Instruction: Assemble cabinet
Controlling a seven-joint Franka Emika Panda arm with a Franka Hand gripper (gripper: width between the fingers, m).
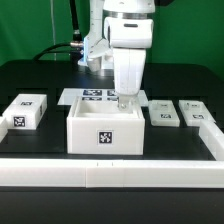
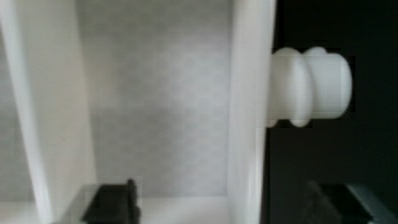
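The cabinet is a white box with an open top and a square tag on its front, in the middle of the black table. My gripper hangs over its back wall, near the right end in the exterior view. In the wrist view my gripper is open and straddles that thick white wall. One dark finger is inside the box and the other finger is outside, both apart from the wall. A ribbed white knob sticks out from the wall's outer face.
The marker board lies behind the cabinet. A small white tagged block lies on the exterior view's left, and two more lie on its right. A white rail runs along the front.
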